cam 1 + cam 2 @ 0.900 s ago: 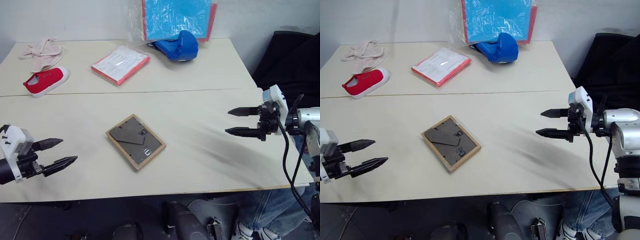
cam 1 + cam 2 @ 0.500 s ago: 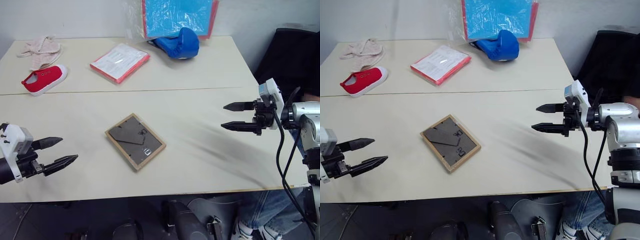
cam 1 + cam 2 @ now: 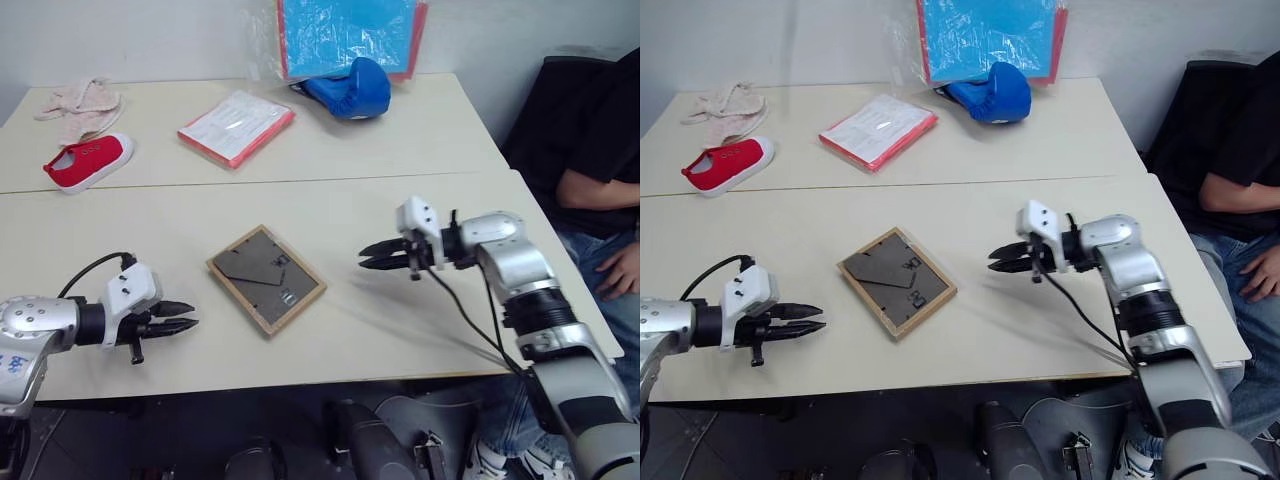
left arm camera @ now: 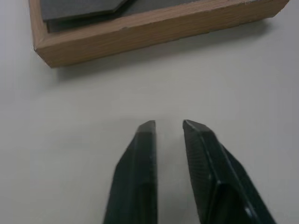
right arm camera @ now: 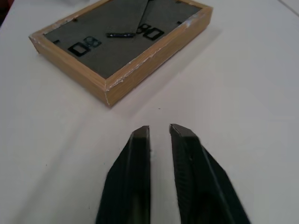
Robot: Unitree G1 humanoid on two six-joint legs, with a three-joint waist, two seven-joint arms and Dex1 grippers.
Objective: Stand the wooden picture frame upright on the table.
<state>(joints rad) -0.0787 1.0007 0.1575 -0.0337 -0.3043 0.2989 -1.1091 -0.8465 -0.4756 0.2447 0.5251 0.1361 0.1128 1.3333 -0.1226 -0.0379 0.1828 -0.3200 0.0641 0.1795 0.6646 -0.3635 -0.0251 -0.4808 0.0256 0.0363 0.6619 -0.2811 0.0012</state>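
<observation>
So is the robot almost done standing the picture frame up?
Not yet. The wooden picture frame lies flat, back up, on the table. Nothing is held: the left gripper and right gripper sit on either side of it, fingers nearly together, not touching it. Grabbing, lifting and standing it are all left.

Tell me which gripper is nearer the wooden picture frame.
Left, narrowly. The left gripper sits just off the left side of the wooden picture frame; the right gripper is off its right side, slightly farther. Neither touches it.
</observation>
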